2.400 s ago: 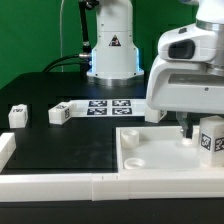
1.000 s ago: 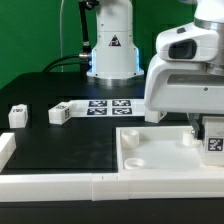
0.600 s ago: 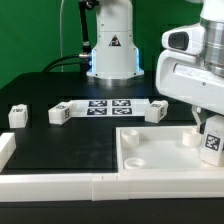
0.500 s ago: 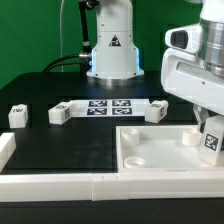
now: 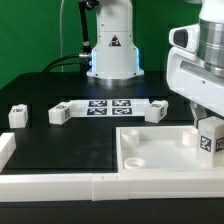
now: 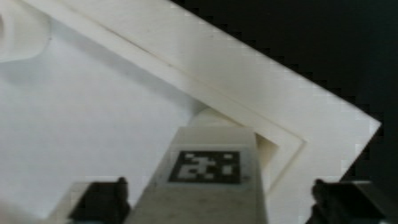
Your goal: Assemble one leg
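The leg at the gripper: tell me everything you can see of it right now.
The leg, a small chunky white plastic block with a black-and-white square tag on its face, stands upright at the exterior view's right, over the large flat white tray's near corner. The gripper is right above it; whether it grips the block cannot be told.

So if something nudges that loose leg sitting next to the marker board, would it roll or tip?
The leg looks blocky and flat-faced, so it would probably slide, not roll. It sits low and squat, so tipping seems unlikely. It looks like small rigid plastic, likely light, so even slight contact may shift it.
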{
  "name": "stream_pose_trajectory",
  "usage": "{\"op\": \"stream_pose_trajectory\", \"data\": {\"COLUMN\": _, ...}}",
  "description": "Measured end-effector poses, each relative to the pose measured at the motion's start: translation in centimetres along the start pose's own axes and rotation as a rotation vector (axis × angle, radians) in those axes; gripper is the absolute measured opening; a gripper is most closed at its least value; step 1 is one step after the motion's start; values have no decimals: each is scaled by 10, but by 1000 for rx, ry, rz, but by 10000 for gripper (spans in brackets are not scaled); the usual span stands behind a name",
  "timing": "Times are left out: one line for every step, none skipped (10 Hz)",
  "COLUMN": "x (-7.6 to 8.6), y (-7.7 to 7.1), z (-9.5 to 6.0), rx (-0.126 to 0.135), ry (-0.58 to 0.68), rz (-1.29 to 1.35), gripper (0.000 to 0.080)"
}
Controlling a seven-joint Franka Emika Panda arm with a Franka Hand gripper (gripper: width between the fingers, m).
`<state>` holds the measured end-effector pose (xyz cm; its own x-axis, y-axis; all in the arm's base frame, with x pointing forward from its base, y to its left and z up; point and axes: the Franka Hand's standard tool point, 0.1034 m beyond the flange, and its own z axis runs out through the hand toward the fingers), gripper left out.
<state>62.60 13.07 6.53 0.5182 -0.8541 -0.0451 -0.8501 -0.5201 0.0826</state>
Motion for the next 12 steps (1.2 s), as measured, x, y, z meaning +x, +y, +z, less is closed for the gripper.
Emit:
{"op": "stream_pose_trajectory", "data": {"x": -2, "y": -1, "z": -1, "rx": 1, "ry": 1, "rz": -166, "gripper": 593}}
{"op": "stream_pose_trajectory", "data": {"x": -4, "y": -1, "z": -3, "rx": 3, "ry": 1, "rz": -304, "gripper": 637}}
{"op": "stream_pose_trajectory", "data": {"x": -5, "y": -1, "z": -3, "rx": 5, "ry": 1, "rz": -431, "gripper": 637}}
{"op": "stream_pose_trajectory", "data": {"x": -4, "y": -2, "z": -4, "rx": 4, "ry": 6, "rz": -566, "gripper": 648}}
{"op": "stream_pose_trajectory", "data": {"x": -4, "y": -3, "z": -4, "rx": 1, "ry": 19, "rz": -713, "gripper": 648}}
{"op": "stream_pose_trajectory", "data": {"x": -4, "y": -3, "z": -4, "rx": -1, "ry": 19, "rz": -828, "gripper": 649}}
{"op": "stream_pose_trajectory", "data": {"x": -3, "y": -2, "z": -3, "rx": -3, "ry": 20, "rz": -907, "gripper": 649}}
{"op": "stream_pose_trajectory", "data": {"x": -1, "y": -2, "z": -3, "rx": -10, "ry": 24, "rz": -1051, "gripper": 649}}
{"op": "stream_pose_trajectory", "data": {"x": 3, "y": 0, "z": -3, "rx": -12, "ry": 22, "rz": -1147, "gripper": 649}}
{"op": "stream_pose_trajectory", "data": {"x": 7, "y": 1, "z": -3, "rx": -15, "ry": 22, "rz": -1230, "gripper": 649}}
{"op": "stream_pose_trajectory", "data": {"x": 10, "y": 2, "z": -2, "rx": -18, "ry": 22, "rz": -1339, "gripper": 649}}
{"op": "stream_pose_trajectory", "data": {"x": 11, "y": 3, "z": -3, "rx": -23, "ry": 24, "rz": -1435, "gripper": 649}}
